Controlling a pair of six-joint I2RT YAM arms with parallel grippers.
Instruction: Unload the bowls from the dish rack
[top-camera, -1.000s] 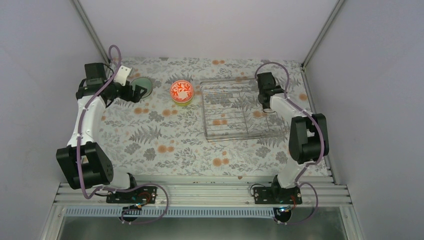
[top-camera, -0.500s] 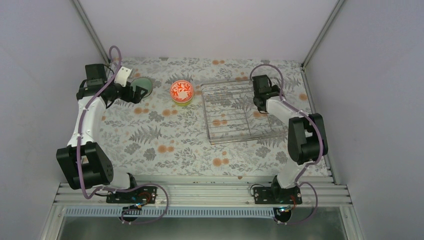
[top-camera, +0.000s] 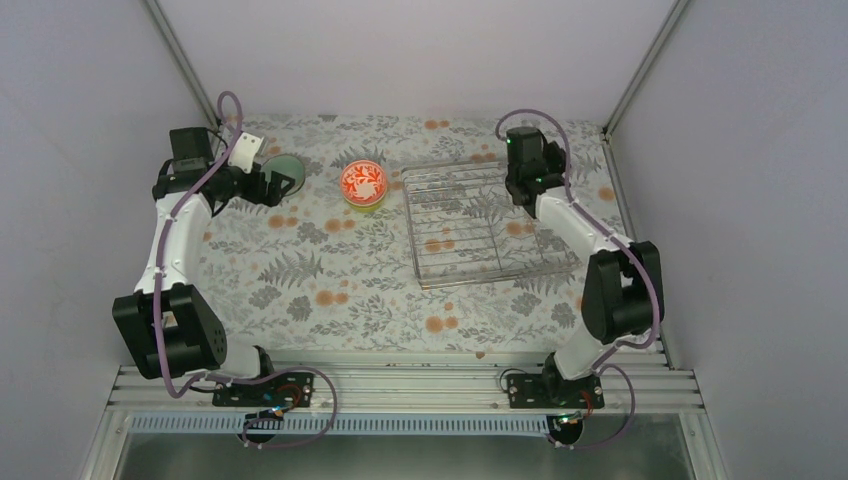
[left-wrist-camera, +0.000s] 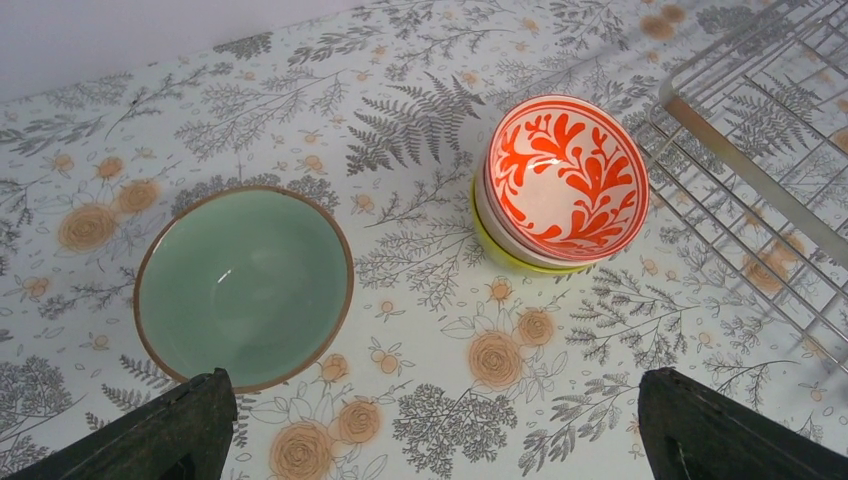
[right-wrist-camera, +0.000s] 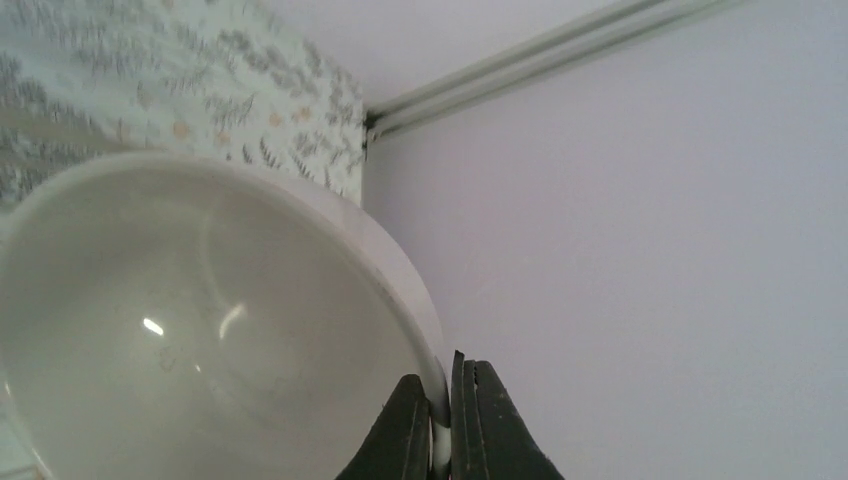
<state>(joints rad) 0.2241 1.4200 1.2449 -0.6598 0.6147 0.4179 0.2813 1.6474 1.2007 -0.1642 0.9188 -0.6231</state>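
White bowl (right-wrist-camera: 200, 330) rim clamped in right jaws by dish rack (left-wrist-camera: 740, 165) far corner, left jaws wide apart over mint green bowl (left-wrist-camera: 245, 285) on counter (left-wrist-camera: 420, 400), red-orange patterned bowl (left-wrist-camera: 565, 175) nested in yellow-green bowl (left-wrist-camera: 500, 250)

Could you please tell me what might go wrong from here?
The right jaws pinch the white bowl only at its rim, so it could slip onto the dish rack. The left jaws hang open by the mint bowl and the patterned bowl; carrying it there may cause a collision.

There are a mint-green bowl (left-wrist-camera: 243, 285), orange-patterned bowl (left-wrist-camera: 566, 175), yellow-green bowl (left-wrist-camera: 510, 256), white bowl (right-wrist-camera: 200, 330) and silver rack (top-camera: 470, 215).
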